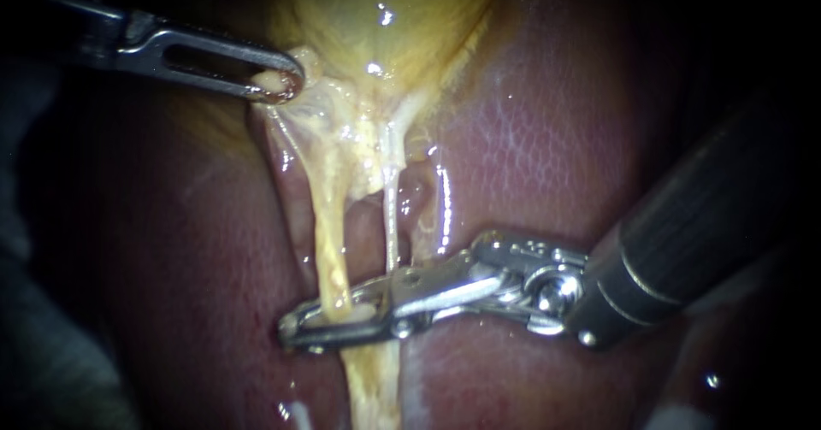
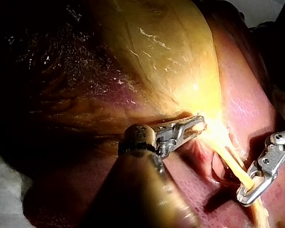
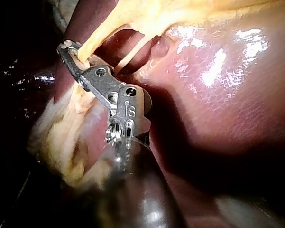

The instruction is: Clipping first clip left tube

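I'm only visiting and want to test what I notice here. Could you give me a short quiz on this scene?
1. True or false: the left instrument grips the gallbladder.
2. The jaws of the right instrument are shut on: A the gallbladder, B the left tube, C nothing.
3. Fill in: the red tissue around the tubes is the ____.

Key: 1 true; 2 B; 3 liver.

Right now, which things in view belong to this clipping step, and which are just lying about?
In the job:
right instrument, closed on the left tube
left instrument, gripping the gallbladder at its edge

Lying about:
the thin right tube
the liver
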Robot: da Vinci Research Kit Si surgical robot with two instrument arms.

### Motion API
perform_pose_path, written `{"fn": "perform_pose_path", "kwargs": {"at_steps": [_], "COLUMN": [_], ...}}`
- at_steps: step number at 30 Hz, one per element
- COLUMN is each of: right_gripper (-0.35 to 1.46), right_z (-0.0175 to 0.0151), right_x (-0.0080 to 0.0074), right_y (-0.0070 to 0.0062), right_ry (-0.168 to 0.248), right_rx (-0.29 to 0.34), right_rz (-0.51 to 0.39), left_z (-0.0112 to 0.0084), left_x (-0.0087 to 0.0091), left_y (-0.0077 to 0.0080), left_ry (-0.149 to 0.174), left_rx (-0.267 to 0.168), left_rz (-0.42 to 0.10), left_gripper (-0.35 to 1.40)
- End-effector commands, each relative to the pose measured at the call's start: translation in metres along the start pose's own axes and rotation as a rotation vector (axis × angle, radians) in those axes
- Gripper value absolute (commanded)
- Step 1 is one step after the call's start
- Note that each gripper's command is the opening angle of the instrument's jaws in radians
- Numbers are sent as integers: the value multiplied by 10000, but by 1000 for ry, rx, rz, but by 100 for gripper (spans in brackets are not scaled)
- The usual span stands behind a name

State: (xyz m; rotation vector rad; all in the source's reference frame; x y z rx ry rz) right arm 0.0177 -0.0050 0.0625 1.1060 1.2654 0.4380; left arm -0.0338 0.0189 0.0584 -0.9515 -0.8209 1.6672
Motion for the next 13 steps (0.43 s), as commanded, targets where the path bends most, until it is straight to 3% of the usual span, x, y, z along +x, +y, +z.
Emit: {"fn": "perform_pose_path", "kwargs": {"at_steps": [1,13], "right_gripper": [-35,-35], "right_z": [0,2], "right_x": [0,-4], "right_y": [-1,-3], "right_ry": [2,-3], "right_rx": [-1,4], "right_rz": [14,12], "left_z": [0,0], "left_x": [0,0], "left_y": [0,0], "left_ry": [0,0], "left_rx": [0,0], "left_rz": [0,0], "left_gripper": [-35,-35]}}
